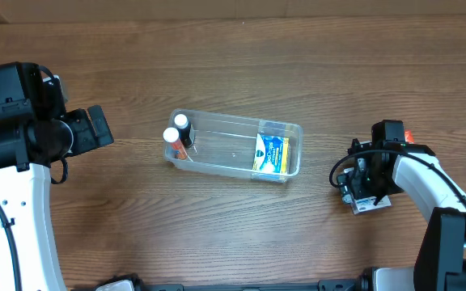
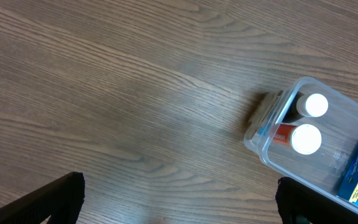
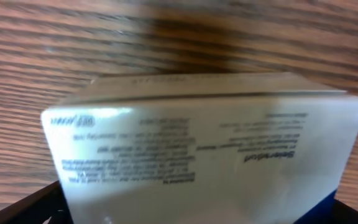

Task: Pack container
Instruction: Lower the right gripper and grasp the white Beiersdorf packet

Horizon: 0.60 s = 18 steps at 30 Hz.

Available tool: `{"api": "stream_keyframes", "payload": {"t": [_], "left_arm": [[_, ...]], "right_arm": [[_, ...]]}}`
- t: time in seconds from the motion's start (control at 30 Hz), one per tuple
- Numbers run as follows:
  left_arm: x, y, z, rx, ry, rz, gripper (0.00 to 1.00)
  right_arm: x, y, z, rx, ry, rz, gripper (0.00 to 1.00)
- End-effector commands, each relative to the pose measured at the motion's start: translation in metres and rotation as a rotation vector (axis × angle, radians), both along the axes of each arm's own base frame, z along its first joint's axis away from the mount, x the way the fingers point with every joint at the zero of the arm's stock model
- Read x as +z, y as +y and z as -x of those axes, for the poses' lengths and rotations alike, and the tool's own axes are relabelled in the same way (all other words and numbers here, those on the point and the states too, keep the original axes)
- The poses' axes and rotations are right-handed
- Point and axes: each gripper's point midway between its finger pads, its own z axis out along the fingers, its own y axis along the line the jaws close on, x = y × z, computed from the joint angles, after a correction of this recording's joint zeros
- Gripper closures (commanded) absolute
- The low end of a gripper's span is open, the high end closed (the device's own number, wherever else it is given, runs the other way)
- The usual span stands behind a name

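The wooden tabletop (image 1: 241, 65) carries the clear container (image 1: 226, 147) at its middle. Well right of the container, a white box (image 3: 197, 143), blurred and cut off, sits between the wide-apart right fingers (image 3: 23, 208); contact is unclear. Left of the container, the left fingers (image 2: 61, 199) gape, holding nothing.

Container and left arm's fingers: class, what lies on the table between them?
Nothing: the overhead view shows only bare wooden table between the left arm's fingers and the container; the left wrist view agrees.
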Motion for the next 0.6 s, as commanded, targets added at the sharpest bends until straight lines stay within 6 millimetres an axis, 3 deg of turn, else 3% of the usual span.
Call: {"api": "stream_keyframes", "payload": {"t": [0.0,0.17,0.27,0.4,0.5,0.57], "left_arm": [[-0.0006,-0.0004,0.0002,0.002,0.003,0.004,0.0],[-0.0006,-0.0004,0.0003,0.002,0.003,0.003,0.0],[-0.0006,-0.0004,0.0002,0.002,0.003,0.004,0.0],[-0.0006,-0.0005,0.0003,0.002,0.003,0.004,0.0],[-0.0007,-0.0005,0.0004,0.002,0.004,0.004,0.0],[-0.0007,-0.0005,0.0004,0.002,0.004,0.004,0.0]], "right_arm": [[-0.0006,0.0134,-0.0029,-0.006,-0.015,-0.084,0.0],[-0.0006,0.0142,-0.0016,-0.006,-0.01,-0.088,0.0],[-0.0007,0.0131,-0.0005,-0.007,-0.005,-0.082,0.05],[-0.0007,0.0132,0.0002,-0.006,-0.003,-0.082,0.15],[-0.0007,0.0132,0.0001,-0.007,-0.003,-0.082,0.36],[-0.0007,0.0132,0.0001,-0.007,-0.003,-0.082,0.37]]}}
